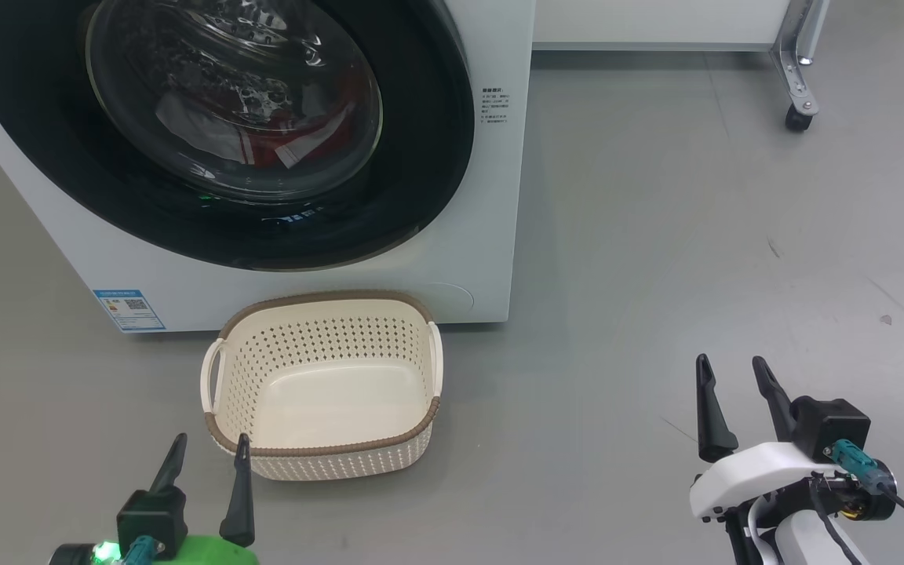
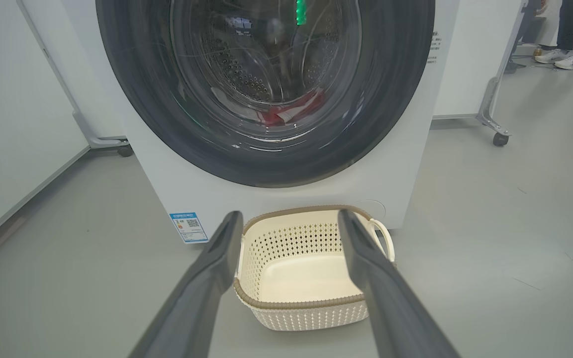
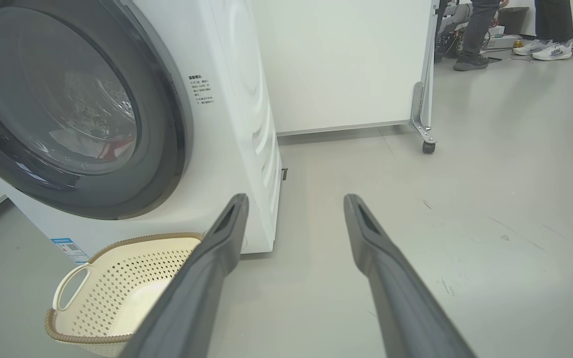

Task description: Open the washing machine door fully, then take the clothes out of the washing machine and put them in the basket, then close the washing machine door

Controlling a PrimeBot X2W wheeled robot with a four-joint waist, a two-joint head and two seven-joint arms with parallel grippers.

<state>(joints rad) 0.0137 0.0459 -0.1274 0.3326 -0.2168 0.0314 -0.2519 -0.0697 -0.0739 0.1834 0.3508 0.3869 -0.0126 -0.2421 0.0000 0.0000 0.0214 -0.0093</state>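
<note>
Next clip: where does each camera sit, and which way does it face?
Head view: high, looking down at the shut washing machine door and empty basket; left gripper lower left, right gripper lower right, both open.
Left wrist view: low, squarely facing the door; own fingers frame the basket.
Right wrist view: low, right of the door, facing open floor; own fingers.
Shared: door, basket.

Counted: 1 washer (image 1: 483, 235), 1 door (image 1: 421, 157), 1 basket (image 1: 326, 298) with 2 handles (image 1: 213, 377). Clothes (image 1: 303, 145) behind the glass were red and white, number couldn't be told. 1 blue label (image 1: 129, 310) at 8 o'clock, 2 casters (image 1: 799, 118), one left and one right of the washer. 2 grippers, left gripper (image 1: 212, 436) and right gripper (image 1: 730, 359), 2 fingers (image 1: 240, 486) each. Legs of 2 people (image 3: 478, 25) at 1 o'clock in the right wrist view.
</note>
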